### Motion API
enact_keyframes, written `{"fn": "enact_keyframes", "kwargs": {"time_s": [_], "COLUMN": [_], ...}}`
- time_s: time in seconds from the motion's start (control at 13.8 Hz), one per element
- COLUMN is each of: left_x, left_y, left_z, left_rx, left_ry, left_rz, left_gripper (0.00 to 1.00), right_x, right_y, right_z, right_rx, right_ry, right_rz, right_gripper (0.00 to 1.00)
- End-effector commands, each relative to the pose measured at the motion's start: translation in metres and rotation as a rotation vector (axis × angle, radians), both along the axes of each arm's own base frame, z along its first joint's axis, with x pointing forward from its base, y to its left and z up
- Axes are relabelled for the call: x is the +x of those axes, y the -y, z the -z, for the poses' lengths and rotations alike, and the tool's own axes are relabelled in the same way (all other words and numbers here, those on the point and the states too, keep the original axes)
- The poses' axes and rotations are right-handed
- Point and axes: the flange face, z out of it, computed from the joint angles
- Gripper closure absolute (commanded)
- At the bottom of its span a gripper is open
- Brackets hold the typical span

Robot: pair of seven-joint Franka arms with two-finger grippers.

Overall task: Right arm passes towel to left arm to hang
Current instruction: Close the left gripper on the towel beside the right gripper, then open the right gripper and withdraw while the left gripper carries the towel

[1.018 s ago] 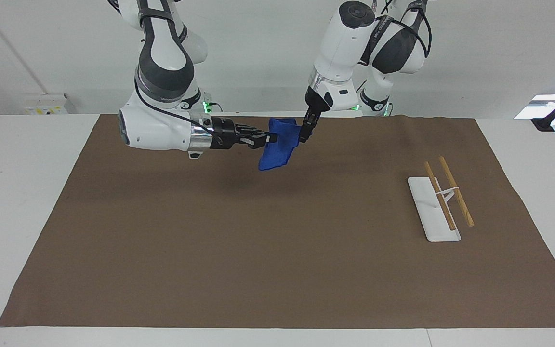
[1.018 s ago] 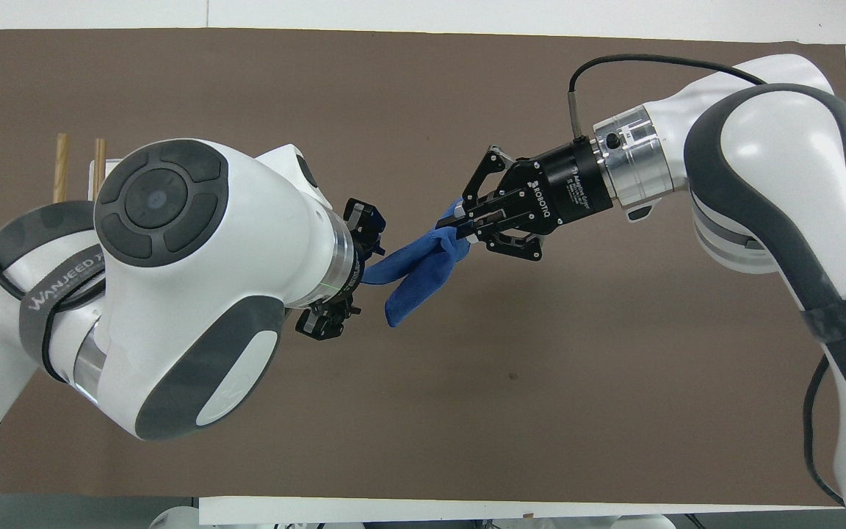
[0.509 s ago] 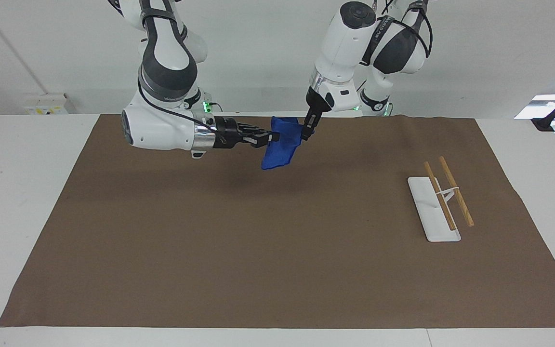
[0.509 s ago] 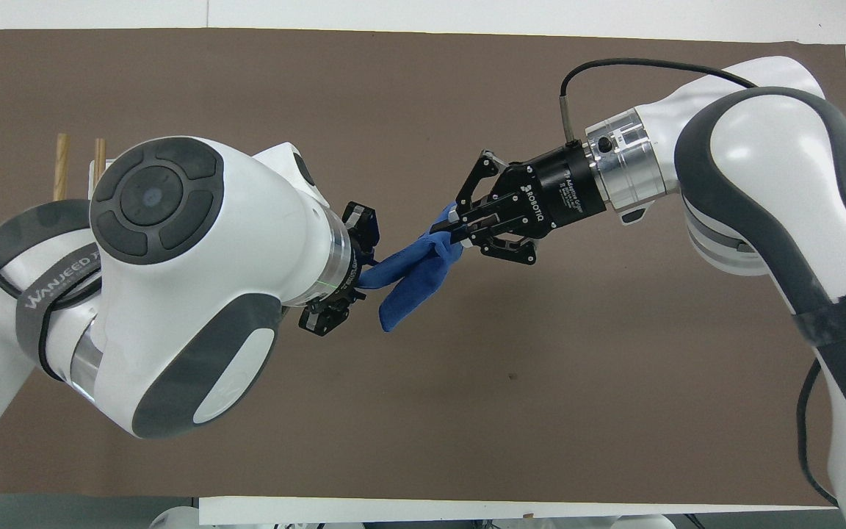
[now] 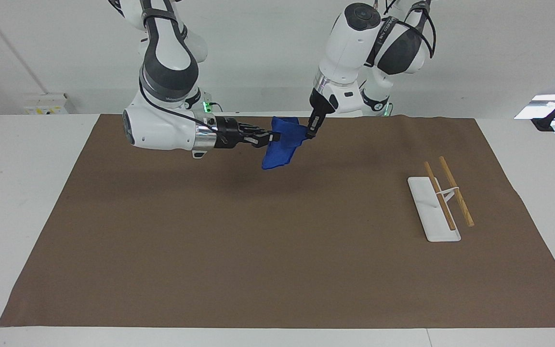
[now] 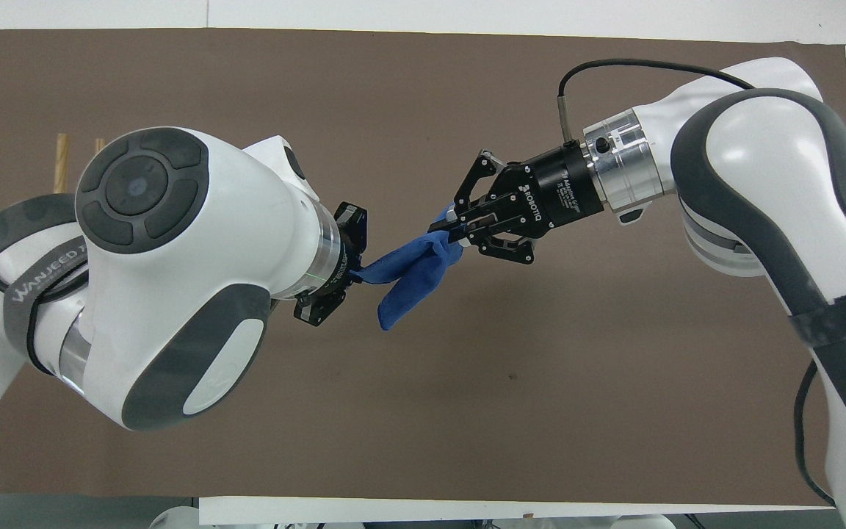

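The bright blue towel [image 5: 280, 144] hangs in the air over the middle of the brown mat, stretched between both grippers. My right gripper [image 5: 271, 138] reaches in level and is shut on one end of the towel; in the overhead view this gripper [image 6: 450, 231] pinches the towel [image 6: 408, 273] at its upper end. My left gripper [image 5: 311, 131] points down and is shut on the towel's other corner; in the overhead view it [image 6: 352, 277] is mostly hidden under its own wrist. The towel's loose part droops below the held edge.
A white rack base [image 5: 430, 208] with two wooden rods [image 5: 456, 192] stands on the brown mat [image 5: 277, 250] toward the left arm's end. In the overhead view only the rod tips [image 6: 62, 151] show past the left arm.
Both grippers have stayed about where they were with the towel. The towel still hangs between them.
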Motion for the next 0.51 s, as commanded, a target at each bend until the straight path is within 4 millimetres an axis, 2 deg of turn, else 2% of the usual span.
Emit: {"fn": "enact_keyframes", "kwargs": {"time_s": [0.0,0.07,0.15,0.22,0.29,0.44], "left_x": [0.001,0.003,0.002,0.000,-0.001,0.002], "left_y": [-0.009,-0.012,-0.016,-0.019,-0.021,-0.027], "left_z": [0.000,0.001,0.001,0.002,0.002,-0.001], "left_rx": [0.033,0.071,0.119,0.150,0.161,0.182], "left_ry": [0.007,0.029,0.042,0.039,0.028,0.040], "left_rz": [0.019,0.028,0.046,0.076,0.116,0.148], "left_gripper": [1.00,1.00,1.00,1.00,1.00,1.00], "right_x": [-0.008,-0.006,-0.006,-0.006,-0.005,-0.005], "right_y": [-0.007,-0.006,-0.006,-0.006,-0.005,0.003], "right_z": [-0.002,-0.002,-0.002,-0.002,-0.003,-0.012], "right_rx": [0.004,0.001,-0.001,-0.007,-0.012,-0.150], "right_ry": [0.006,0.009,0.013,0.015,0.026,0.131], "right_rz": [0.026,0.036,0.037,0.034,0.031,-0.038], "right_gripper": [0.99,0.98,0.93,0.58,0.02,0.00]}}
